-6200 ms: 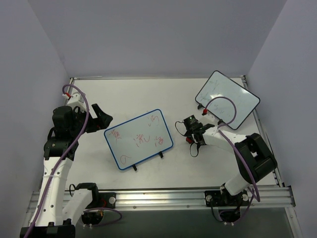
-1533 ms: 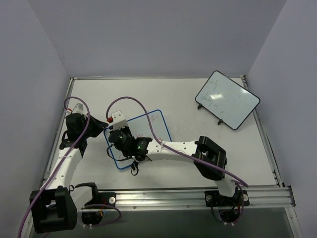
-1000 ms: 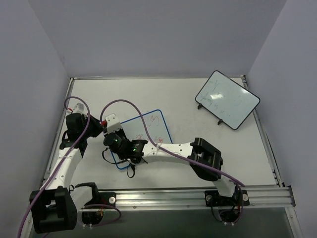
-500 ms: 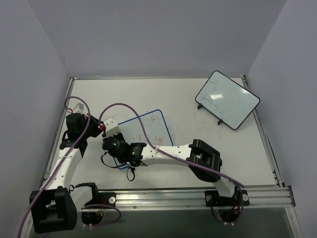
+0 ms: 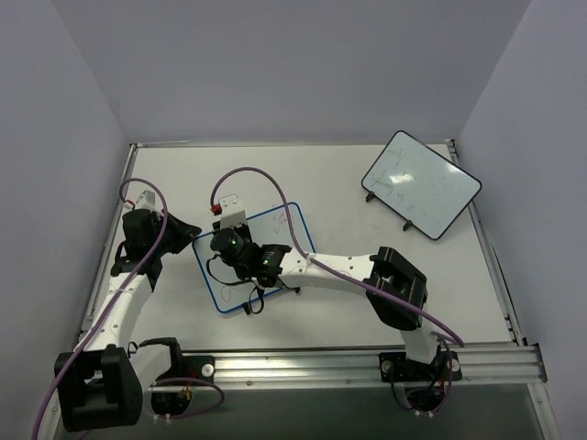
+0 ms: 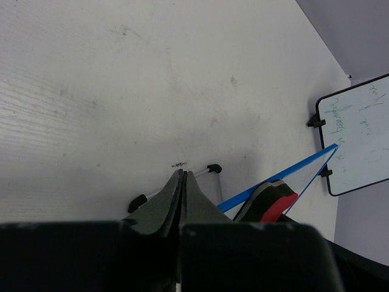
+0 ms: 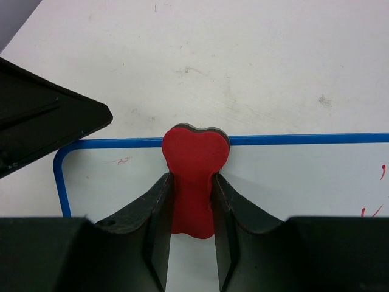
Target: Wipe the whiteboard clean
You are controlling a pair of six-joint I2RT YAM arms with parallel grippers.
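The whiteboard [image 5: 273, 229], white with a blue rim [image 7: 304, 139], lies tilted at the table's middle left. My right gripper [image 5: 226, 242] reaches across it and is shut on a red eraser [image 7: 196, 152]. The eraser's head is pressed at the board's far edge near its left corner. A faint red smudge [image 7: 123, 160] and a few red strokes [image 7: 372, 210] show on the white surface. My left gripper [image 5: 188, 229] is shut and empty, its fingertips [image 6: 181, 174] down beside the board's left corner and one of its black feet [image 6: 214, 168].
A second whiteboard with a black rim [image 5: 420, 183] and faint marks stands at the back right, also visible in the left wrist view [image 6: 358, 137]. Grey walls close in the table on three sides. A metal rail [image 5: 303, 367] runs along the near edge.
My right gripper has carried the eraser from the board's near-left part up to its far edge. Some of the red writing on the left half has gone. The left arm has stayed still.
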